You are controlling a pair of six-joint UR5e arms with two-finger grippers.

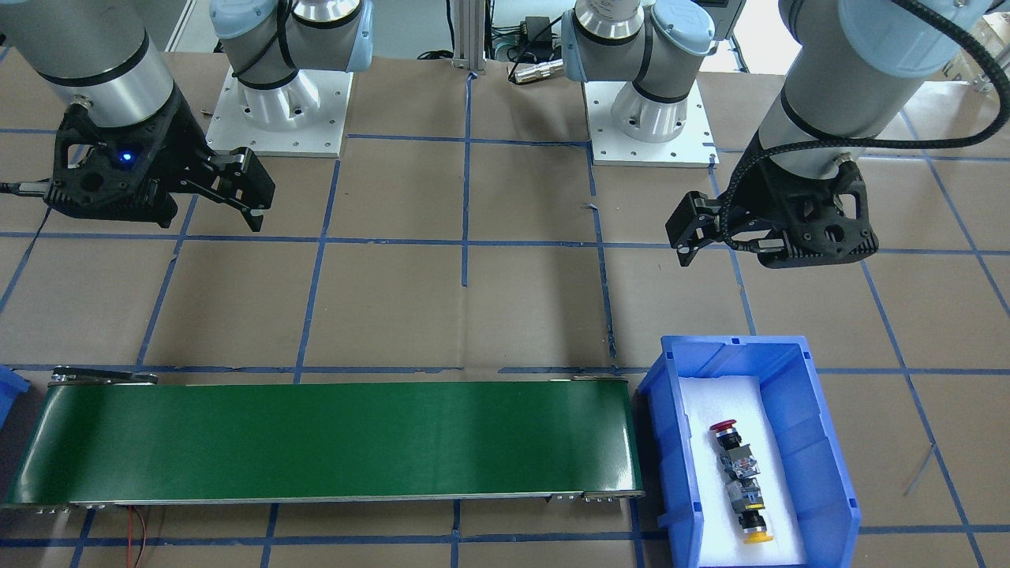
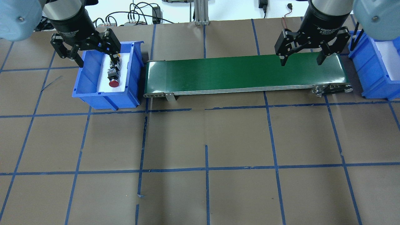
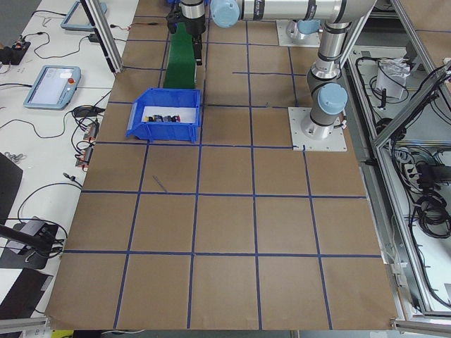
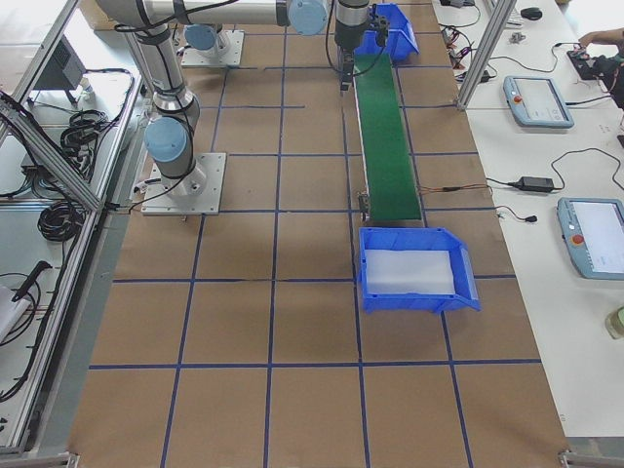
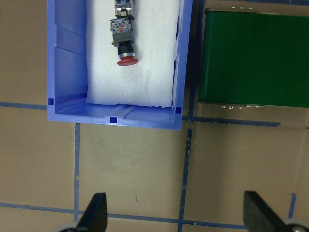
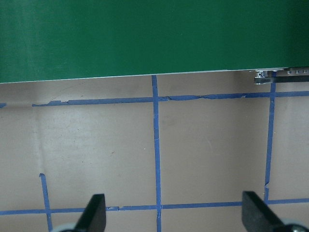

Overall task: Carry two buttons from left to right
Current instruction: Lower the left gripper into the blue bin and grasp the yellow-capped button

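Note:
The red-capped button and the yellow-capped button lie end to end on white foam in the left blue bin. In the left wrist view the red button lies in the bin, ahead of the open fingers. My left gripper hangs open and empty above the table beside this bin; one finger hides most of the yellow button in the overhead view, where the red button shows. My right gripper hangs open and empty above the table beside the green conveyor belt.
The conveyor runs between the left bin and a second blue bin with bare white foam at the right end, also in the exterior right view. Brown paper with blue tape lines covers the table.

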